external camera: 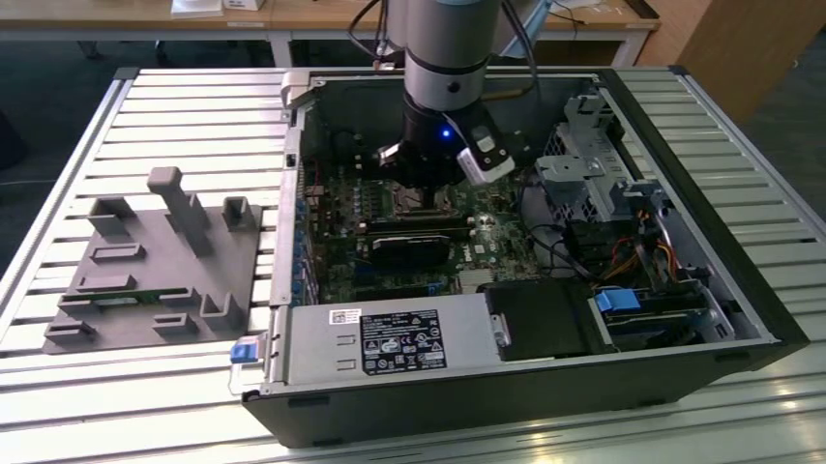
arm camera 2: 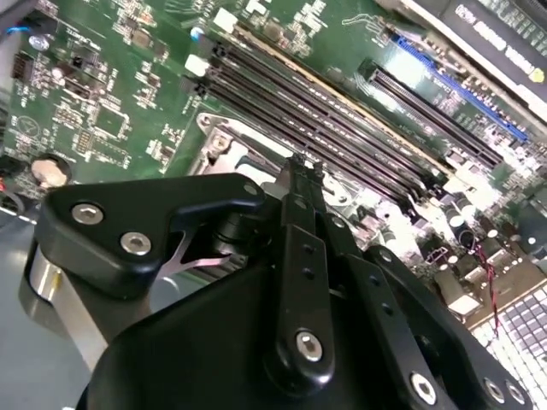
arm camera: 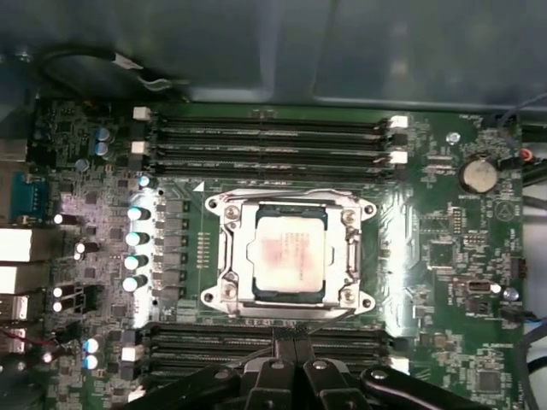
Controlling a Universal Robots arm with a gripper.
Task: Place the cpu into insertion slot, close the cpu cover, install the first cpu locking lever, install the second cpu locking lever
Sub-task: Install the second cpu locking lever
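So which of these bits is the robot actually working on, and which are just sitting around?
In the job:
- cpu, seated in the slot
- cover, down around it
- pincer, above the socket

Just around:
- memory slots
- coin battery
- grey fixture beside the case
- power supply

The cpu (arm camera: 289, 254) is sitting in the insertion slot (arm camera: 241, 218) with the cpu cover (arm camera: 232, 256) lying around it, memory slots (arm camera: 269, 137) flanking both sides. The gripper (external camera: 427, 198) is hanging above, inside the computer case (external camera: 516, 387).
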